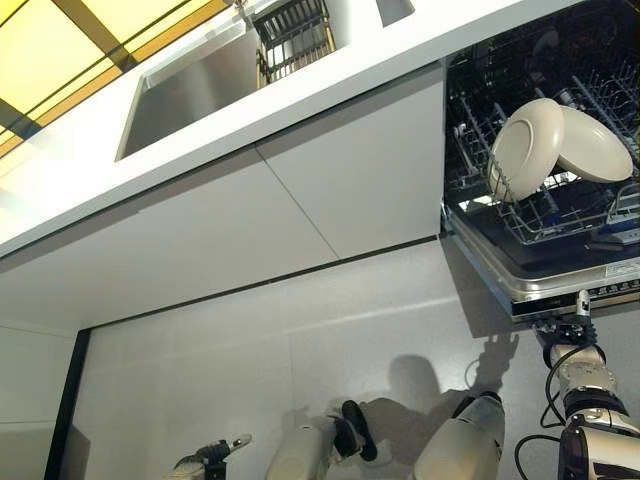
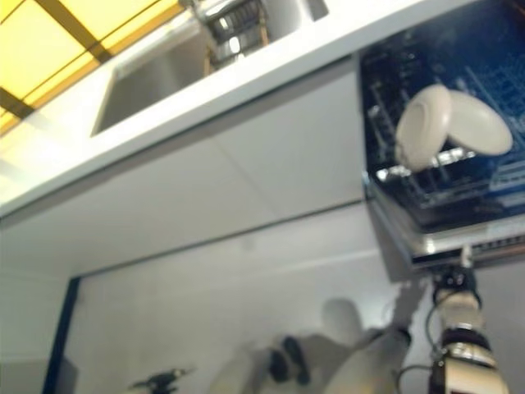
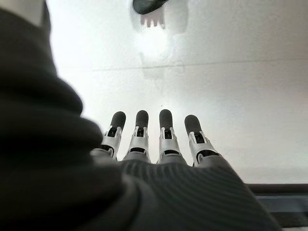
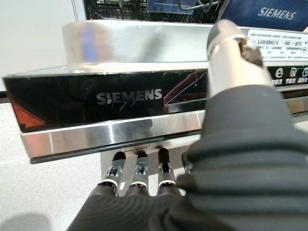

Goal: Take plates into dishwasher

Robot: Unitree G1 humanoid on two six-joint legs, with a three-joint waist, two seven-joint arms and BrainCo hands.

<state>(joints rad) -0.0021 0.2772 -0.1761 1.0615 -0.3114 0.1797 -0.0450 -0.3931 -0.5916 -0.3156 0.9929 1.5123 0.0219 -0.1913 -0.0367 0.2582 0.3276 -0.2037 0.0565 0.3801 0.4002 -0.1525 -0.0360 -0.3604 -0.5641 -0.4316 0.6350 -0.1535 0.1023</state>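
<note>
Closing looks like the step in hand: we are seeing the right hand point(image 4: 144, 180) at the front edge of the lowered dishwasher door point(image 4: 115, 103), straight fingers point(image 4: 138, 174) reaching under its lower lip and the thumb point(image 4: 236, 53) lying over the top edge, so the hand is cupping the door rather than clamped on it. We are counting two plates point(image 1: 555, 148), both pale, both standing tilted in the rack point(image 1: 560, 215) inside the open dishwasher, one overlapping the other. We are judging the loading done as far as we can see: neither hand is carrying a plate, and the one sink point(image 1: 190, 90) in the counter point(image 1: 330, 85) is showing none, though the dish rack point(image 1: 292, 38) beside it is partly cut off. What is left seems to be swinging the door up. We are noting the left hand point(image 3: 154, 139) hanging low over bare floor, fingers straight and apart, holding nothing.
</note>
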